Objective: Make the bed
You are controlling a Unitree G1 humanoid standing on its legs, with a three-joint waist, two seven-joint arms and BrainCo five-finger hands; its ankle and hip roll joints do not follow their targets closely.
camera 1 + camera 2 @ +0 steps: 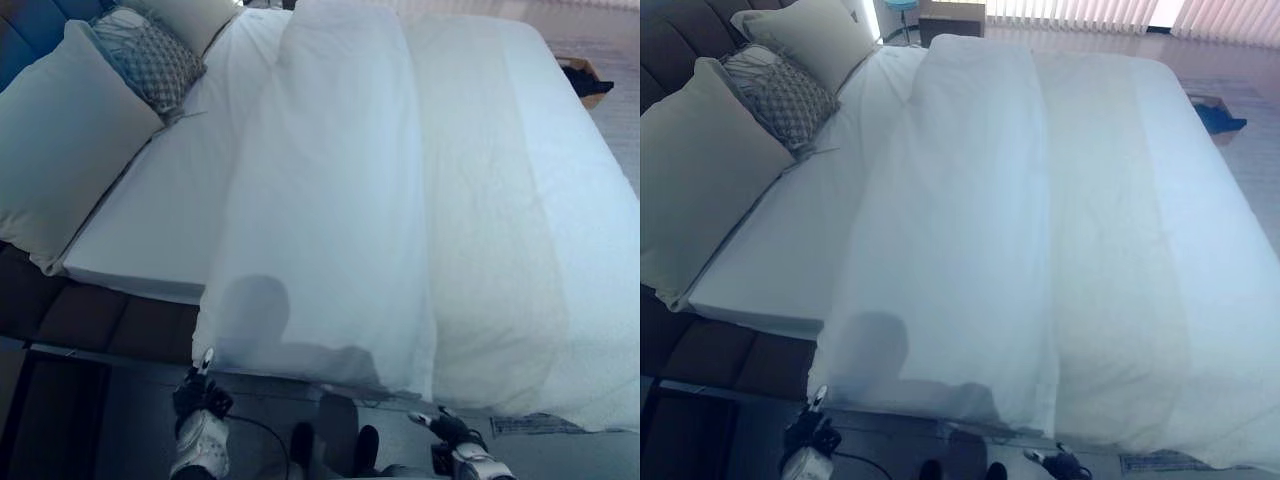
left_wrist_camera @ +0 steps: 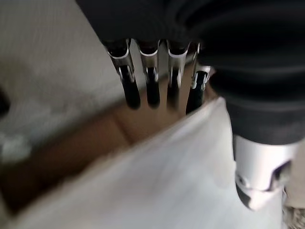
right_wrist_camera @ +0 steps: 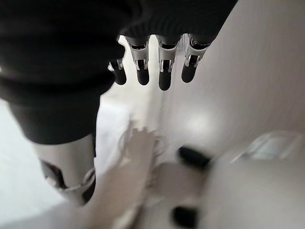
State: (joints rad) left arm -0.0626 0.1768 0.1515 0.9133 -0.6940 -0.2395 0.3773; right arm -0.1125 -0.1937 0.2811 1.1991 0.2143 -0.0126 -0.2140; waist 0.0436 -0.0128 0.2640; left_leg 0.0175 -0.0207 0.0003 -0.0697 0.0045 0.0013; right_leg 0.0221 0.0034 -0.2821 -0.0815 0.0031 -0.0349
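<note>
Where the near edge of the bed drops to the floor, left hand [image 1: 203, 396] and right hand [image 1: 450, 428] low beside it, both with fingers [image 2: 152, 90] straight and relaxed, holding nothing, the white cover's hem just beyond the left fingertips. Past them, white duvet [image 1: 330, 220] spread across most of the mattress, doubled into a thicker band along its left part. To the left, bare white fitted sheet [image 1: 160, 215]. Farthest off, by the dark padded headboard [image 1: 675, 40], two plain cream pillows [image 1: 55, 140] and one grey patterned cushion [image 1: 150, 60].
</note>
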